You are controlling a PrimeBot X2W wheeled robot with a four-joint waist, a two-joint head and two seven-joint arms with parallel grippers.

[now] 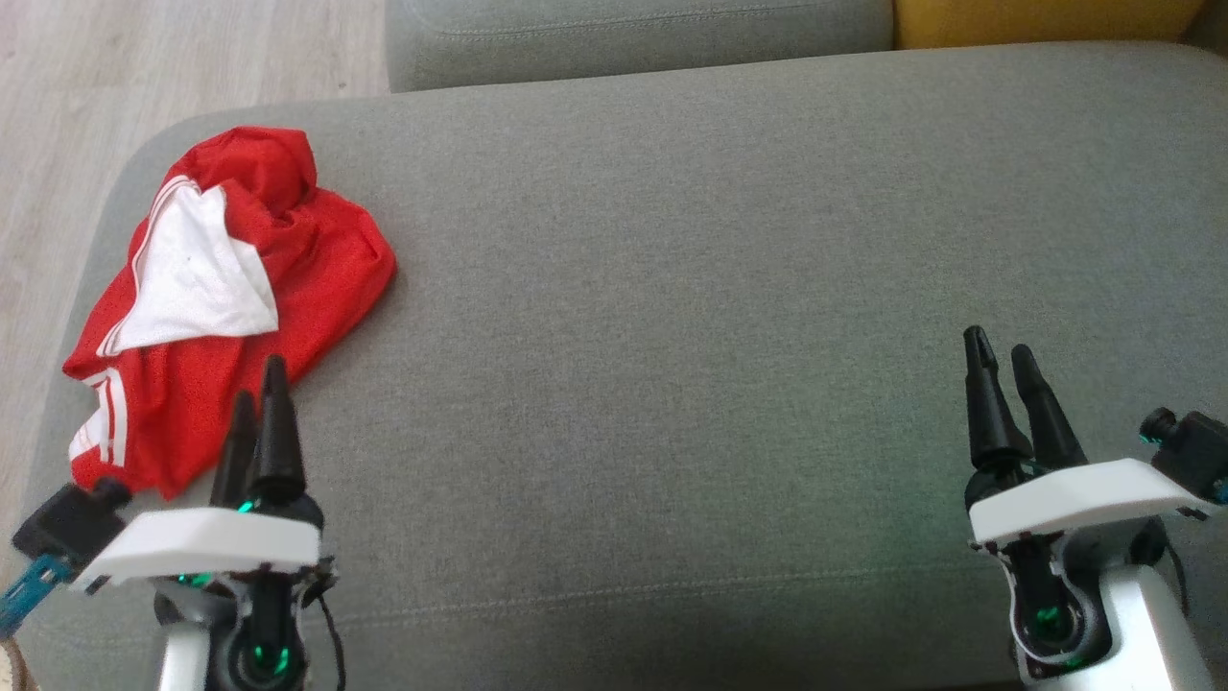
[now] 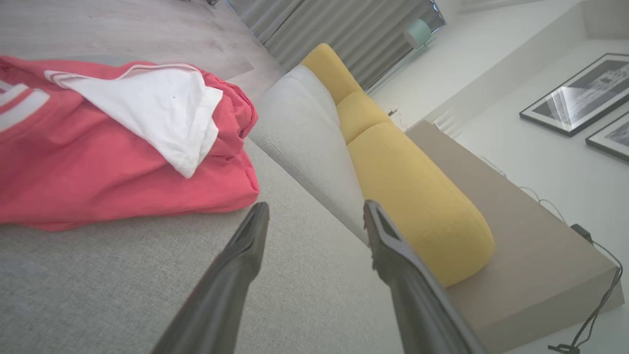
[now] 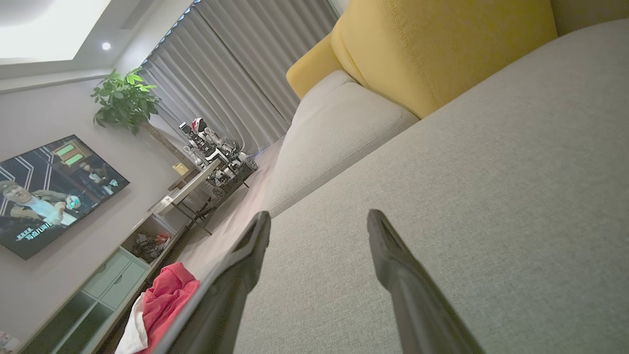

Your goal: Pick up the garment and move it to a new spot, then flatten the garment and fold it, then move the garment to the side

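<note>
The garment [image 1: 317,259] is coloured red, with a white panel and white stripes. The sofa seat [image 1: 720,288] is covered in plain grey, a cushion [image 1: 1046,19] in yellow; the floor [image 1: 144,58] is grained pale wood.

The left gripper [image 1: 257,384] sits at the lower left of the head view. Its two dark fingers [image 1: 276,432] point up and stand almost one behind the other from this angle. Below them is a white wrist housing [image 1: 206,547], with a small black camera [image 1: 67,523] on its outer side. The right gripper [image 1: 1000,347] sits at the lower right, level with the left. Its fingers lean slightly left above a matching housing and a pale forearm [image 1: 1146,624]. In both wrist views the fingers are spread wide.
</note>
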